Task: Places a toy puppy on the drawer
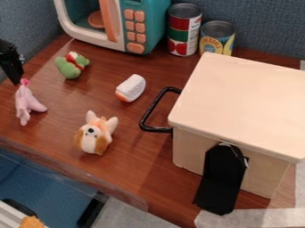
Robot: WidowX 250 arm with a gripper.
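Note:
The toy puppy [94, 134], brown and white with floppy ears, is on the brown table left of centre. To its right stands a pale wooden box-like drawer unit [238, 104] with a flat top and a black handle [150, 116] on its left side. My black gripper [14, 75] hangs at the left edge, up and to the left of the puppy and well apart from it. Its lower end is close to the top of a pink toy [26, 104]; whether they touch, I cannot tell.
Between gripper and box are a green toy [72, 66] and a white-and-orange toy [130, 88]. Behind stand a toy microwave [128, 29] and two cans [183, 30]. A black flap-like piece [221, 180] juts from the box's front. The table's front edge [74, 171] runs below the puppy.

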